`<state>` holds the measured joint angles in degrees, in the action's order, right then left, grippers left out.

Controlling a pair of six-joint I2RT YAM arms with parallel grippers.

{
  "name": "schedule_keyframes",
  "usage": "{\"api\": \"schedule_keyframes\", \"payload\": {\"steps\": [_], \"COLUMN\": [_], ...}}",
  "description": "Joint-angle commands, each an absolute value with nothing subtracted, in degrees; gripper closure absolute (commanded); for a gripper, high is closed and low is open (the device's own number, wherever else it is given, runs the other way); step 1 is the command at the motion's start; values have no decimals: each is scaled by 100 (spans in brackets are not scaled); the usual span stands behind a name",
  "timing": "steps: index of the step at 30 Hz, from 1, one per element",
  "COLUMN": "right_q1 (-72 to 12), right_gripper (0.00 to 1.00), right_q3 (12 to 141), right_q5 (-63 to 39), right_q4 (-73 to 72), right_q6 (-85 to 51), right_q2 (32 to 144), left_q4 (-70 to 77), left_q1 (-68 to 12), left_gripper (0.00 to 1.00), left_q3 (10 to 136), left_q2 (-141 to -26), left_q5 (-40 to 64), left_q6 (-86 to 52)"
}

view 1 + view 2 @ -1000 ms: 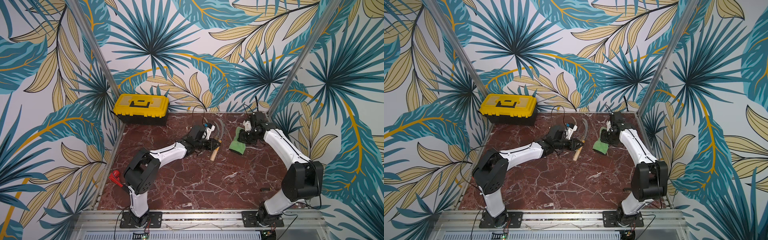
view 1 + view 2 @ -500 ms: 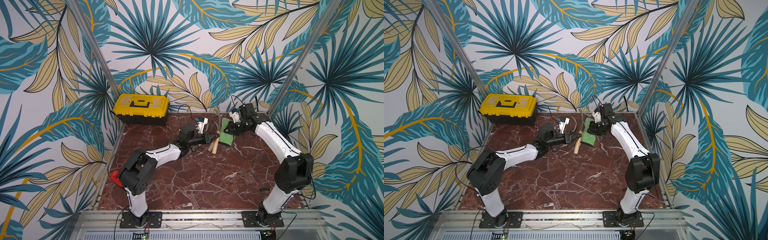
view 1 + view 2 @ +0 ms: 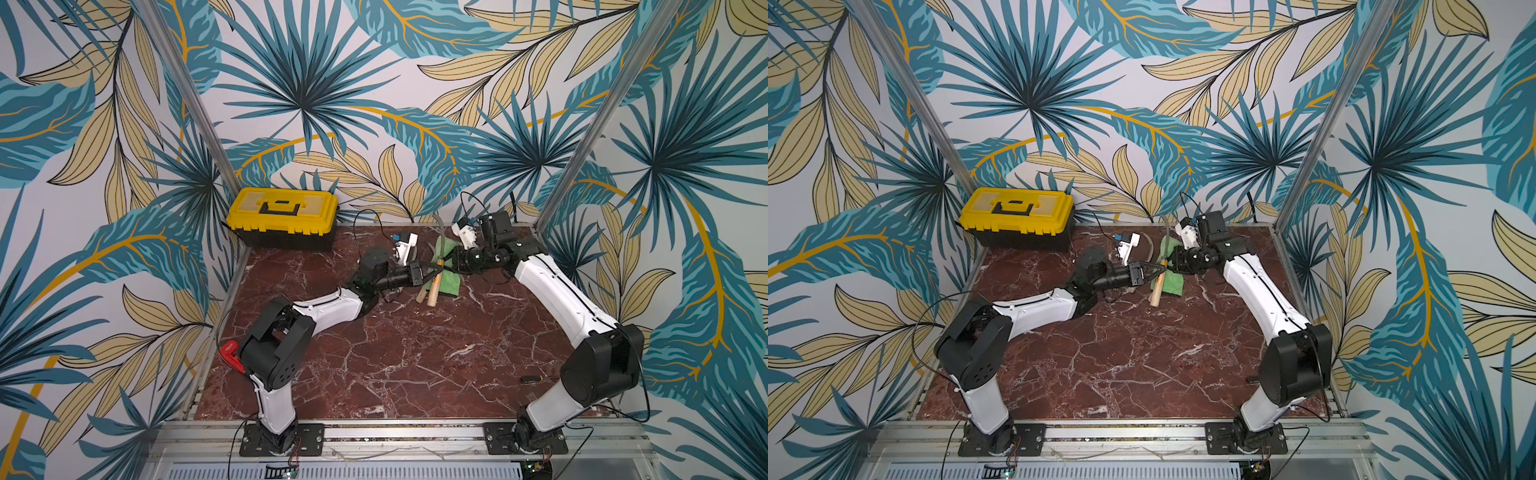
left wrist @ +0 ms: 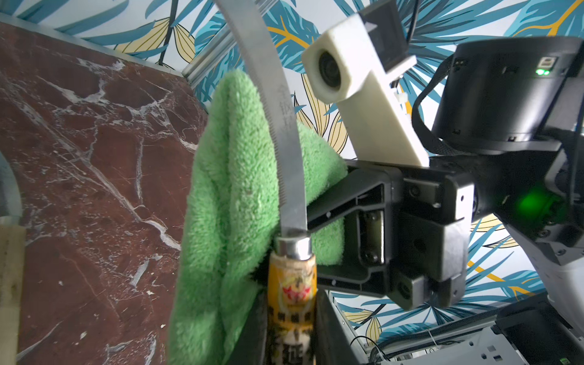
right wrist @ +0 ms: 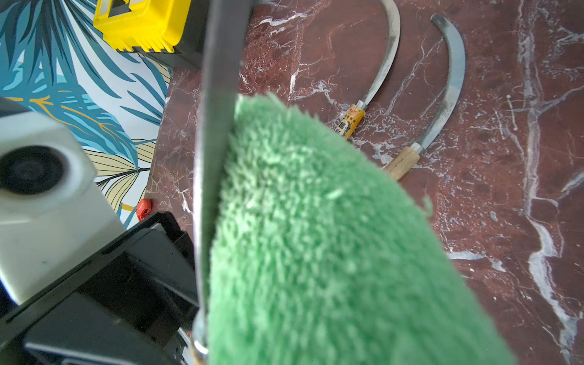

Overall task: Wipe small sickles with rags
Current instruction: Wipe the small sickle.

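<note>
Marble table (image 3: 395, 353) bears toolbox (image 3: 282, 216), labelled sickle (image 5: 353, 120), plain sickle (image 5: 452, 85).

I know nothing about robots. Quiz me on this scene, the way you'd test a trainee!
1. What is the left gripper clamped on?
A) a red tool
B) a sickle handle
C) the yellow toolbox
2. True or false: the green cloth touches that sickle's blade.
3. How many other sickles lie on the table?
Key: 1 B; 2 true; 3 two.
</note>
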<state>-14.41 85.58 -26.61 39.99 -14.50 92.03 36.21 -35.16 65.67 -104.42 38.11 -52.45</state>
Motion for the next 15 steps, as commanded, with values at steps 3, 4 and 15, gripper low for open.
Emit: {"api": "schedule_keyframes", "payload": {"steps": [3,4,15], "right_q1": [-1731,-1759,-2231], "right_gripper": [89,88,91], "right_q3": [8325,8293,7911], "right_q5": [-2840,-2838,-2706], "right_q4": [4121,4137,4368], "right_q6": [-1275,-1266,-1094], "right_q2": [8815,8779,8475], "left_q4": [3756,3755,3760], "left_q1": [-3387,-3374,-3205], "left_gripper": [100,100,100], "left_q3": [6838,6866,7249], "left_q2": [-10722,-10739,-11028], "left_q5": [3694,3692,3737], "left_q6": [-5256,-5256,-5273]}}
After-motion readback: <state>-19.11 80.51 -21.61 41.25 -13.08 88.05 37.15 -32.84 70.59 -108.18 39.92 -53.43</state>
